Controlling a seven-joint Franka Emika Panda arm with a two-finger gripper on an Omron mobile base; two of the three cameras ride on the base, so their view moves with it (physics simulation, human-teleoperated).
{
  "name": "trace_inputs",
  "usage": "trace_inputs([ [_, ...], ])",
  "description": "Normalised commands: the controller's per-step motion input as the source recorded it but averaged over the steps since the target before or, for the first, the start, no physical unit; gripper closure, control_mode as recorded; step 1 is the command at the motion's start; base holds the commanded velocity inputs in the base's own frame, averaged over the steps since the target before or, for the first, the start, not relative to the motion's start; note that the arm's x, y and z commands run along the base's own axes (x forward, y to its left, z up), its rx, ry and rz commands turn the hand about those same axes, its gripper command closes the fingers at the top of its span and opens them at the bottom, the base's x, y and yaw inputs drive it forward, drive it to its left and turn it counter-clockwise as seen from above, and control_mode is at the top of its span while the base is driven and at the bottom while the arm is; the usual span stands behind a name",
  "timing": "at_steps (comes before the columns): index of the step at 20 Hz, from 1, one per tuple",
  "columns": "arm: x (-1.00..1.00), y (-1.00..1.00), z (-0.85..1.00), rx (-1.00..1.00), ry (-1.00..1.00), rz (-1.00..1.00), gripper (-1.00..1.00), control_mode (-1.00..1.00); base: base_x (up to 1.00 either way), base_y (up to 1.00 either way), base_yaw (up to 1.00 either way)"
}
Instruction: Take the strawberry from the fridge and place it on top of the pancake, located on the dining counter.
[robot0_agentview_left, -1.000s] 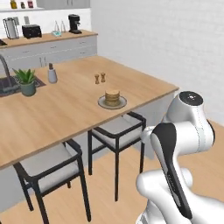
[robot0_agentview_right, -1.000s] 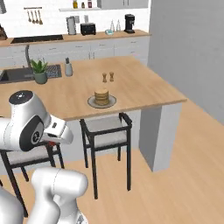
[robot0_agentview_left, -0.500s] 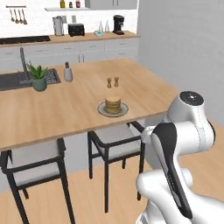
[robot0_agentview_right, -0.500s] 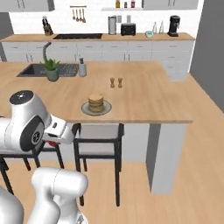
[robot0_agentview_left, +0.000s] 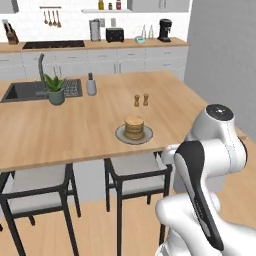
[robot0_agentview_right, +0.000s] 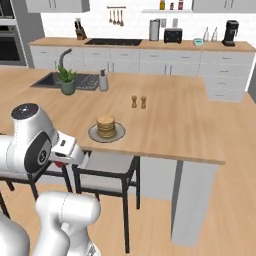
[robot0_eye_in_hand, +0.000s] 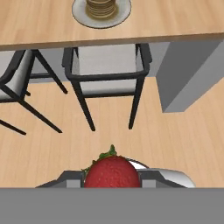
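**No legible text**

No text, label, brand, number or sign can be read in any of the views. Nothing is printed on the dining counter (robot0_agentview_left: 75, 130), the plate (robot0_agentview_left: 121, 135) under the pancake (robot0_agentview_left: 134, 127), or the two small brown shakers (robot0_agentview_right: 138, 102). The appliances on the wall counter (robot0_agentview_right: 150, 44) are rendered too small for any marking to be made out. No lettering is seen on the strawberry (robot0_eye_in_hand: 112, 172) between the fingers, nor on the chair (robot0_eye_in_hand: 107, 74) beyond them.
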Motion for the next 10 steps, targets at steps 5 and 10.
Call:
trace_inputs([
  [5, 0.0, 0.0, 0.0, 0.0, 0.0, 0.0, 1.0, 1.0, 0.44, 0.16, 0.0],
  [10, 0.0, 0.0, 0.0, 0.0, 0.0, 0.0, 1.0, 1.0, 0.59, 0.3, -0.01],
])
